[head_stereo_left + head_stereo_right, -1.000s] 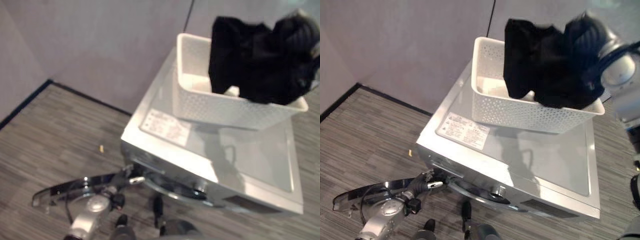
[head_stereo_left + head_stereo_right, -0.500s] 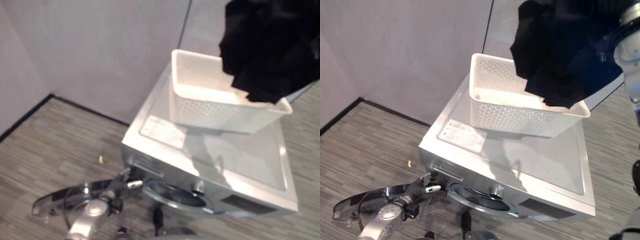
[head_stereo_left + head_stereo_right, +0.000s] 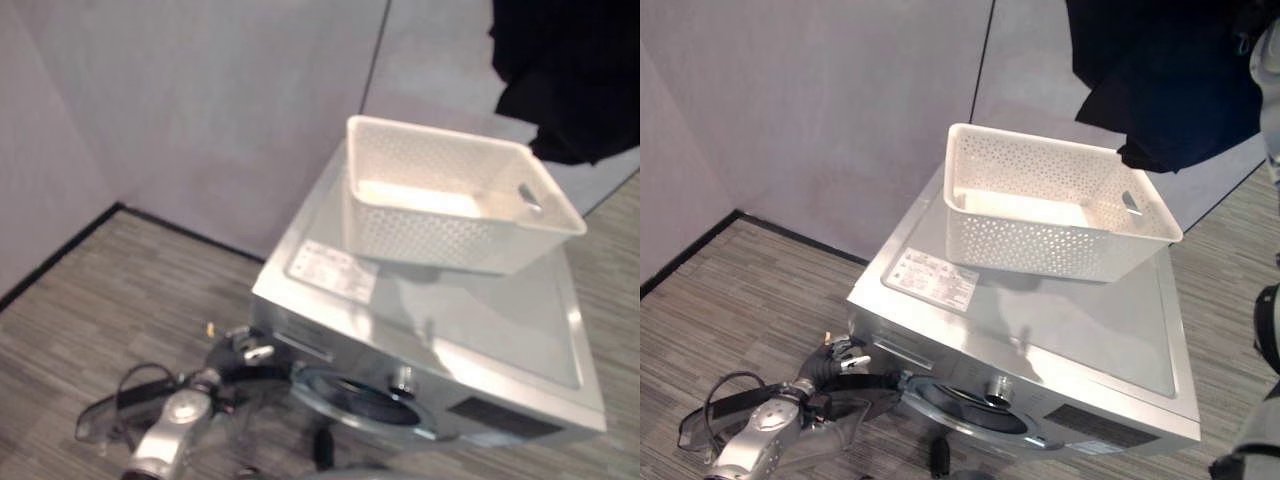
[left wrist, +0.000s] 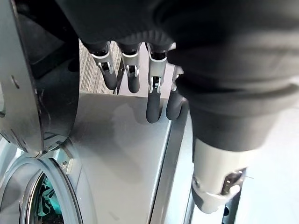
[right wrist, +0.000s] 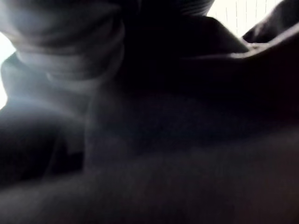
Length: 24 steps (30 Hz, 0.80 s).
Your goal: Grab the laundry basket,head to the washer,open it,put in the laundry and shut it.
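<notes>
We see the white basket (image 3: 1055, 215) standing on the washer (image 3: 1090, 335), toward its back edge. The black laundry (image 3: 1170, 75) hangs in the air above the basket's right rim, lifted clear of it. Our right hand is buried in that cloth, so we cannot tell its fingers. Our left hand (image 4: 154, 100) keeps relaxed, straight fingers at the washer's front, beside the open door (image 3: 140, 415), holding nothing.

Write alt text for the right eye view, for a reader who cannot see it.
Dark laundry hangs lifted clear above a white perforated basket standing on top of a silver washer. Low at the washer's front, the robot's left hand hovers by the open door above a striped grey floor.
</notes>
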Tool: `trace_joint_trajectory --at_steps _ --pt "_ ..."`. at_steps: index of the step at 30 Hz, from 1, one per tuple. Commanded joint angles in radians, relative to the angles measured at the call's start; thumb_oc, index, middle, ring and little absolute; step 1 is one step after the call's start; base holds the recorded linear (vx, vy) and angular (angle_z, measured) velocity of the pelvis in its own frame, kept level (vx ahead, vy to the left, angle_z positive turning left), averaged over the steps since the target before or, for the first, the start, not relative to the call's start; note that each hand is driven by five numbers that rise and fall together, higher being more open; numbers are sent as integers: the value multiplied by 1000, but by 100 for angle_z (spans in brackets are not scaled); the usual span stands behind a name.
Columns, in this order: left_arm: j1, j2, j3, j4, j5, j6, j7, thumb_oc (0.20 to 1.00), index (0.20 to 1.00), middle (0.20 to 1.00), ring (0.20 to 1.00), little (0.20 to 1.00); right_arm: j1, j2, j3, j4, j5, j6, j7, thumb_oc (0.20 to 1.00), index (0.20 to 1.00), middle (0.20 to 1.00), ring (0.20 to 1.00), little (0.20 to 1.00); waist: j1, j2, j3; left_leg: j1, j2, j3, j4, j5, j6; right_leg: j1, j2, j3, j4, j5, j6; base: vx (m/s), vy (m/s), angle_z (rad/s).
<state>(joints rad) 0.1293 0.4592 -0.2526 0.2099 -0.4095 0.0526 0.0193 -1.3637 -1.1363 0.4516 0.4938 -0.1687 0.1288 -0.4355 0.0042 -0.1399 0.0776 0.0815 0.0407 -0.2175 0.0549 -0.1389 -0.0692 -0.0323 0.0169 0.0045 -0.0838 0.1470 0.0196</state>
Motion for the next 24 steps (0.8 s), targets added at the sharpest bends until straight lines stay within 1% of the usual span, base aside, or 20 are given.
trace_joint_trajectory --at_steps 1,2,4,5,6,7,8,9,10,11,13,14,15,17,18,19,21,22,23,24 --pt "-74 54 -9 -46 37 -91 22 1000 1000 1000 1000 1000 -132 -18 -99 25 -73 8 -75 200 200 200 200 200 29 1 -38 48 59 -28 53 -142 48 -71 -163 55 188 -94 153 -50 120 -2" --pt "-75 54 -10 -50 42 -91 21 1000 1000 1000 1000 1000 -123 -9 -109 22 -85 12 -78 200 200 200 200 200 30 3 -33 47 47 -27 66 -149 56 -75 -170 65 196 -91 158 -119 242 -6" --pt "-76 53 -13 -67 51 -93 20 1000 1000 1000 1000 1000 -107 23 -127 17 -108 23 -73 200 200 200 200 200 29 7 -11 42 5 -19 97 -162 79 -99 -193 100 215 -55 173 -140 227 -15" --pt "-75 54 -12 -67 52 -93 19 1000 1000 1000 1000 1000 -106 24 -128 16 -109 23 -72 200 200 200 200 200 31 5 -10 41 2 -17 101 -163 81 -100 -194 104 215 -54 175 -180 200 -38" --pt "-70 52 -3 -81 50 -92 20 1000 1000 1000 1000 1000 -99 58 -139 8 -131 32 -64 200 200 200 200 200 31 7 8 37 -30 7 118 -171 96 -122 -219 123 214 12 195 -130 137 -40" --pt "-70 52 -2 -81 50 -92 20 1000 1000 1000 1000 1000 -98 59 -140 7 -132 33 -64 200 200 200 200 200 33 6 8 37 -31 10 119 -171 97 -122 -220 125 214 13 195 -219 185 -46" --pt "-65 54 4 -90 51 -95 23 1000 1000 1000 1000 1000 -92 80 -149 -1 -139 36 -68 200 200 200 200 200 33 8 23 33 -45 22 127 -171 103 -136 -232 129 214 67 205 -264 126 -27" --pt "-65 58 18 -90 51 -97 30 1000 1000 1000 1000 1000 -71 103 -174 -22 -143 40 -69 200 200 200 200 200 37 23 52 16 -54 42 141 -163 114 -152 -240 103 220 80 193 -265 124 -49" --pt "-65 60 18 -91 51 -96 30 1000 1000 1000 1000 1000 -64 103 -181 -27 -145 42 -67 200 200 200 200 200 37 21 52 15 -54 42 145 -165 114 -152 -240 102 222 79 193 -269 129 -44" --pt "-66 68 27 -97 56 -97 35 1000 1000 1000 1000 1000 -51 114 -194 -52 -156 39 -72 200 200 200 200 200 38 38 62 0 -56 57 146 -156 119 -145 -242 67 236 51 178 -186 89 -41" --pt "-69 79 36 -98 63 -97 40 1000 1000 1000 1000 1000 -18 132 -227 -87 -169 37 -81 200 200 200 200 200 44 55 65 -39 -56 64 145 -128 123 -121 -235 19 292 -11 150 -255 95 -16" --pt "-69 84 39 -98 67 -98 42 1000 1000 1000 1000 1000 -1 147 -242 -104 -178 34 -86 200 200 200 200 200 48 65 60 -52 -53 63 142 -122 127 -106 -222 4 332 -51 141 -289 71 -10" --pt "-66 88 50 -106 74 -102 44 1000 1000 1000 1000 1000 27 166 -256 -132 -198 27 -88 200 200 200 200 200 64 75 51 -85 -53 68 138 -93 131 -70 -202 -18 382 -109 128 -183 34 -8" --pt "-60 92 50 -108 75 -101 44 1000 1000 1000 1000 1000 45 169 -270 -143 -203 30 -85 200 200 200 200 200 63 69 46 -85 -54 67 139 -97 129 -77 -203 -18 399 -123 126 -175 -12 -21" --pt "-55 98 69 -126 91 -105 53 1000 1000 1000 1000 1000 70 202 -285 -165 -228 18 -84 200 200 200 200 200 94 73 27 -134 -53 82 134 -56 134 -12 -177 -40 459 -189 112 -213 -27 -23" --pt "-52 100 70 -128 92 -104 53 1000 1000 1000 1000 1000 77 205 -289 -168 -230 18 -83 200 200 200 200 200 95 69 25 -133 -54 84 134 -58 134 -13 -178 -38 464 -194 111 -277 -53 -9" --pt "-49 105 82 -153 112 -112 61 1000 1000 1000 1000 1000 103 221 -313 -182 -244 14 -88 200 200 200 200 200 124 57 12 -170 -57 93 136 -23 135 36 -161 -33 495 -210 108 -180 -105 -39" --pt "-47 104 84 -164 118 -113 65 1000 1000 1000 1000 1000 117 227 -323 -191 -245 12 -86 200 200 200 200 200 134 49 3 -180 -60 90 132 -19 133 54 -152 -23 496 -215 108 -294 -250 -27" --pt "-47 105 108 -213 135 -130 80 1000 1000 1000 1000 1000 149 241 -343 -216 -252 1 -103 200 200 200 200 200 165 34 -3 -216 -58 99 134 5 119 105 -142 -29 460 -244 105 -177 -197 17" --pt "-43 107 110 -216 136 -129 80 1000 1000 1000 1000 1000 154 243 -347 -219 -252 1 -102 200 200 200 200 200 166 31 -4 -214 -58 101 134 4 118 109 -142 -28 454 -244 104 -278 -321 2"
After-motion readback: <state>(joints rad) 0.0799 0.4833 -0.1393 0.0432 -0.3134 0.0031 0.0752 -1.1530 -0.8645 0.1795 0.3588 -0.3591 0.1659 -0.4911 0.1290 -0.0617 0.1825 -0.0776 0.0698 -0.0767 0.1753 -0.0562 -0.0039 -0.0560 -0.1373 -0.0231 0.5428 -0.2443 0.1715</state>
